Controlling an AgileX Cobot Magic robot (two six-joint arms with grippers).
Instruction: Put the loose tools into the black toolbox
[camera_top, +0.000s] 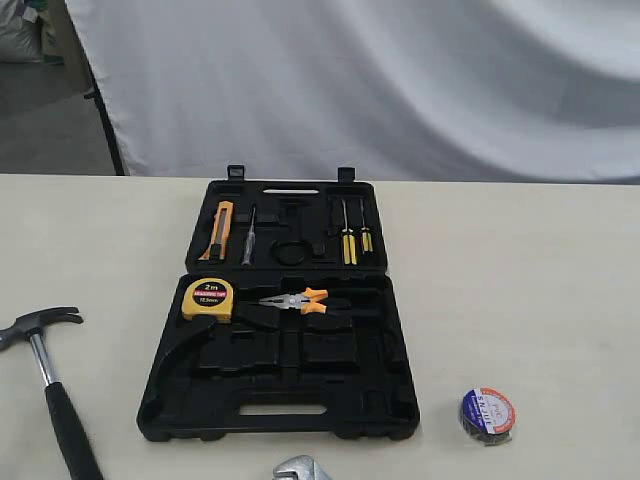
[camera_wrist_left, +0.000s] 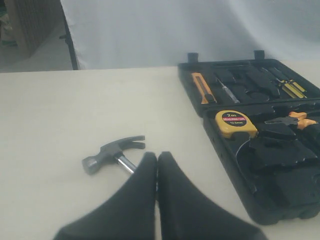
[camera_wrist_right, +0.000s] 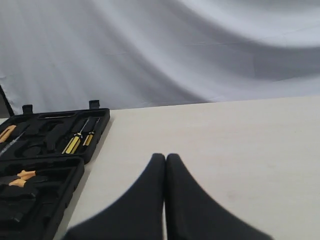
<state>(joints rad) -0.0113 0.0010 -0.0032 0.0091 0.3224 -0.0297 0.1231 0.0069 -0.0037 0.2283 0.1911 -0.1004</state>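
The wrench (camera_top: 300, 468), hammer (camera_top: 48, 375) and tape roll (camera_top: 487, 414) lie on the tabletop (camera_top: 540, 280) outside our open toolbox (camera_top: 280, 350). Nothing is stowed yet. Our left tool (camera_wrist_left: 157, 172) and right tool (camera_wrist_right: 165, 172) are both pressed together, empty.

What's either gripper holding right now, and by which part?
Nothing. The left gripper and right gripper are both shut on empty air. The hammer, wrench and tape roll all lie loose on the table.
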